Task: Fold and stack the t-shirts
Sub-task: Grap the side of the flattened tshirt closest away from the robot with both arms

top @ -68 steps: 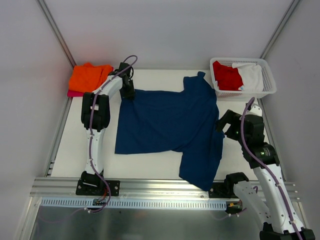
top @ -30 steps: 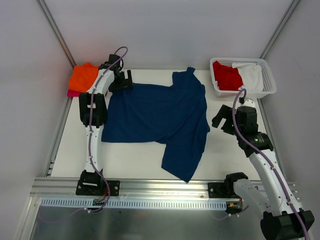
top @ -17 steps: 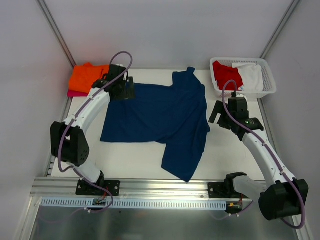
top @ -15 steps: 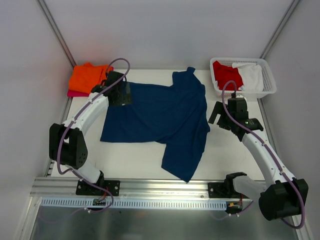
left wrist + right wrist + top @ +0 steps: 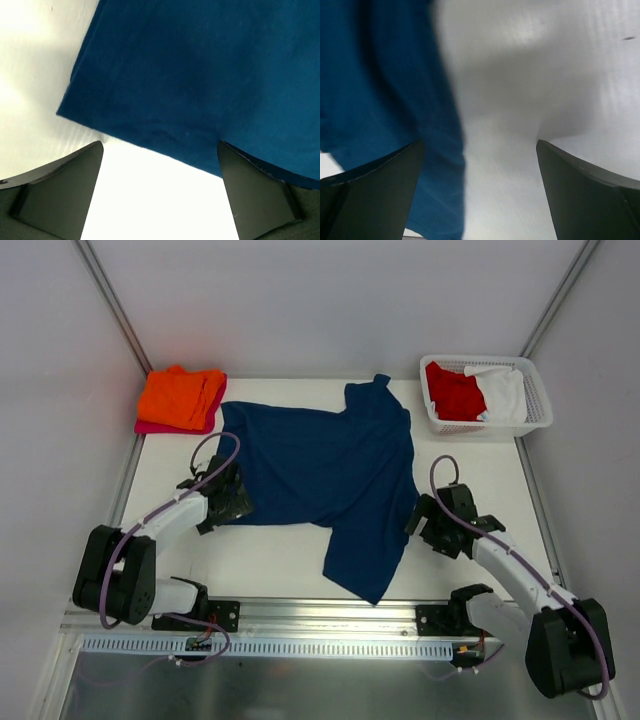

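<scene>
A navy t-shirt (image 5: pixel 320 460) lies spread on the white table, one part trailing toward the near edge. My left gripper (image 5: pixel 232 504) is low at the shirt's near-left corner, open and holding nothing. In the left wrist view the navy t-shirt's hem (image 5: pixel 200 75) runs just beyond the left gripper (image 5: pixel 159 147), with bare table between the fingers (image 5: pixel 60 190). My right gripper (image 5: pixel 422 525) stands open at the shirt's right edge. In the right wrist view the navy t-shirt (image 5: pixel 385 90) reaches inward past the left finger of the right gripper (image 5: pixel 480 145).
A folded orange t-shirt (image 5: pixel 180 397) lies on a pink one (image 5: pixel 150 427) at the back left corner. The white lattice basket (image 5: pixel 484 427) at the back right holds a red t-shirt (image 5: pixel 452 392) and a white one (image 5: pixel 503 392). An aluminium rail (image 5: pixel 330 615) borders the near edge.
The navy shirt slid left earlier, then stayed put. Both arms drew back toward the near edge: the left from the shirt's far-left corner to its near-left corner, the right from the basket to the shirt's right edge.
</scene>
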You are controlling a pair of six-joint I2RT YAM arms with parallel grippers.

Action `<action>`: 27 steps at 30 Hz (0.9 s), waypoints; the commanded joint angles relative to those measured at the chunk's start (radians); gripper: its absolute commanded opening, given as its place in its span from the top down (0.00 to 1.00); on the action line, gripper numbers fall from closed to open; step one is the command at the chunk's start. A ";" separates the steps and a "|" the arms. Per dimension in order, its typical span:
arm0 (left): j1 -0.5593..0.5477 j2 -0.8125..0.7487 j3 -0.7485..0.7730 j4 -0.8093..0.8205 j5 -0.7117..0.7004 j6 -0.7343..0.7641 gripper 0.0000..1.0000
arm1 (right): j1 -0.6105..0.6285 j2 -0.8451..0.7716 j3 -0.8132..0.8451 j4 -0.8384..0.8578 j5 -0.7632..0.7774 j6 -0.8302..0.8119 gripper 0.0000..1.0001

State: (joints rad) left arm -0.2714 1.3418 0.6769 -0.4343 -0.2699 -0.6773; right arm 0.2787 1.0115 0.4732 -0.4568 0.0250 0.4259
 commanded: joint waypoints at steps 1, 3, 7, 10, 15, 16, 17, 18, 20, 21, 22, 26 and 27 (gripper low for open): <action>-0.003 -0.095 -0.066 0.123 0.054 -0.041 0.01 | 0.113 -0.108 -0.077 0.053 -0.028 0.202 0.01; -0.003 -0.122 -0.086 0.141 0.051 -0.027 0.01 | 0.201 -0.180 -0.091 0.017 0.048 0.282 0.01; -0.003 -0.122 -0.091 0.157 0.081 -0.011 0.01 | 0.506 -0.257 -0.068 -0.049 0.235 0.529 0.00; -0.003 -0.128 -0.097 0.161 0.093 -0.001 0.01 | 0.728 -0.209 0.007 -0.146 0.387 0.660 0.01; -0.005 -0.159 -0.114 0.178 0.116 0.019 0.01 | 1.000 0.025 0.249 -0.413 0.539 0.954 0.01; -0.005 -0.164 -0.119 0.181 0.120 0.022 0.01 | 1.067 0.097 0.278 -0.454 0.581 0.993 0.01; -0.005 -0.171 -0.122 0.183 0.129 0.027 0.01 | 1.099 0.125 0.300 -0.521 0.604 1.039 0.01; -0.006 -0.176 -0.125 0.184 0.133 0.028 0.01 | 1.155 0.143 0.317 -0.542 0.621 1.124 0.01; -0.006 -0.184 -0.134 0.193 0.144 0.035 0.01 | 1.192 0.182 0.300 -0.568 0.639 1.209 0.01; -0.006 -0.185 -0.134 0.197 0.158 0.038 0.01 | 1.215 0.188 0.285 -0.559 0.638 1.269 0.00; -0.006 -0.182 -0.134 0.200 0.161 0.041 0.01 | 1.222 0.191 0.239 -0.537 0.629 1.298 0.01; -0.009 -0.185 -0.137 0.206 0.172 0.051 0.01 | 1.254 0.162 0.113 -0.534 0.596 1.468 0.00; -0.011 -0.190 -0.138 0.207 0.172 0.053 0.01 | 1.275 0.157 0.102 -0.557 0.589 1.541 0.00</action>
State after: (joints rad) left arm -0.2752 1.1797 0.5476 -0.2569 -0.1204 -0.6468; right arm 1.5196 1.1923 0.6174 -0.9039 0.5938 1.7054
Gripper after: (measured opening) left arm 0.990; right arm 0.993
